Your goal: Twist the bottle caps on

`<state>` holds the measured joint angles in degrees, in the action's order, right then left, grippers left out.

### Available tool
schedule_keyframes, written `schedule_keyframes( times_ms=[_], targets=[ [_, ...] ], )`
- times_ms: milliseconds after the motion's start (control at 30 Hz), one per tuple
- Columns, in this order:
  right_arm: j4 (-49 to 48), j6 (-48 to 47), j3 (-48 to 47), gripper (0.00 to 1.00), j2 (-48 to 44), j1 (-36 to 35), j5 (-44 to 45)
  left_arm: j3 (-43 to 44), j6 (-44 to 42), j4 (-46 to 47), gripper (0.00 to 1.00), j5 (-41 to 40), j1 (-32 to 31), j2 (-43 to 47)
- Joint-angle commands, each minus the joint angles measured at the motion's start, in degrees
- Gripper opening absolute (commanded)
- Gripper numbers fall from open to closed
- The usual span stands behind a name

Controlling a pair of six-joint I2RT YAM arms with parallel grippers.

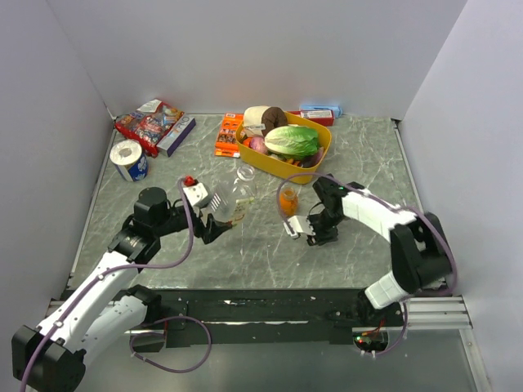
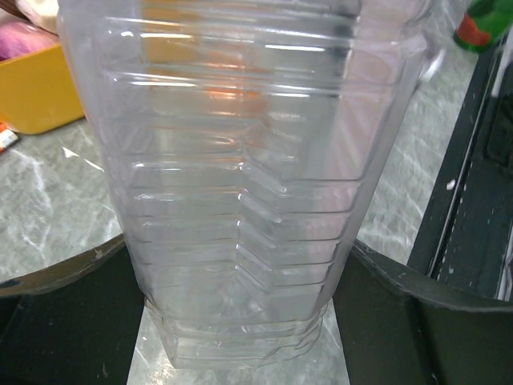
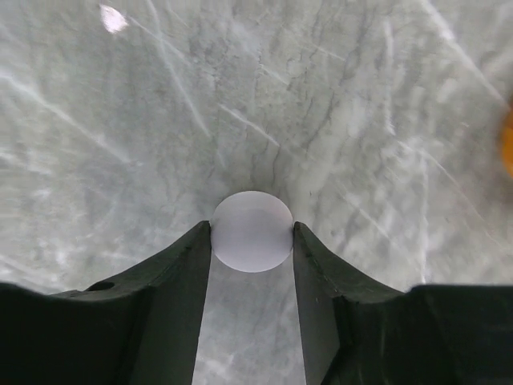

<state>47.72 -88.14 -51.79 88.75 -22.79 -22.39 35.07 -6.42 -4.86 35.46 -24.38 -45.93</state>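
- The right hand (image 1: 297, 228) is clamped on the white cap (image 3: 252, 231). One of its black fingers (image 3: 160, 309) presses on each side of the cap.
- The cap is held flat, just over the counter (image 1: 270, 257), near the middle of the top view.
- The left hand (image 1: 218, 228) is clamped on the clear bottle (image 1: 230, 207). In the left wrist view the bottle (image 2: 240, 200) fills the frame, with a finger tight against each side, low down.
- The bottle sits left of the middle in the top view. It looks a bit tilted. Its mouth points up and toward the back of the counter.
- The orange bottle (image 1: 288, 199) stands on the counter just above the right hand in the top view. No hand holds it.
- What matters next: the cap is to the right of the clear bottle, with a bare strip of counter between them.
- I think the cap must go left to the bottle's mouth and sit flat on it before it can turn.
- The right hand is the nearer one to the orange bottle, so the cap could go there too. I cannot tell which bottle the cap fits.
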Motion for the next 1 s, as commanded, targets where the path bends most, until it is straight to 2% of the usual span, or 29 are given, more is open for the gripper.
schedule_keyframes(
  times_ms=[0,167,233,367,467,567,700,967],
  targets=[
    [9.6,3.4,-3.6,0.39,-12.2,-1.8,-7.7,-2.9,-6.0,2.8,0.01,5.4,0.3,0.5],
    [21.6,10.5,-11.5,0.38,-25.0,-7.7,-15.7,-5.8,-18.8,4.5,0.01,10.5,-0.3,-1.8],
    [22.7,14.5,-16.3,0.36,-27.8,-10.0,-17.5,-7.1,-23.0,4.6,0.01,11.0,-1.2,-3.3],
    [21.1,19.8,-26.0,0.35,-29.1,-12.5,-18.6,-10.0,-27.2,10.5,0.01,8.8,-7.2,-4.3],
    [20.7,20.8,-31.9,0.34,-26.4,-14.6,-18.4,-11.7,-25.8,15.6,0.01,8.7,-9.7,-4.9],
    [20.7,21.1,-37.0,0.34,-23.1,-16.9,-18.9,-14.0,-20.6,21.3,0.01,7.0,-10.9,-5.2],
    [24.1,18.5,-41.2,0.34,-19.5,-21.1,-18.1,-17.0,-17.3,29.6,0.01,6.0,-11.7,-4.0],
    [24.7,16.9,-43.0,0.35,-16.3,-27.8,-12.8,-21.1,-13.5,33.9,0.01,4.6,-12.2,-0.8]
  ],
)
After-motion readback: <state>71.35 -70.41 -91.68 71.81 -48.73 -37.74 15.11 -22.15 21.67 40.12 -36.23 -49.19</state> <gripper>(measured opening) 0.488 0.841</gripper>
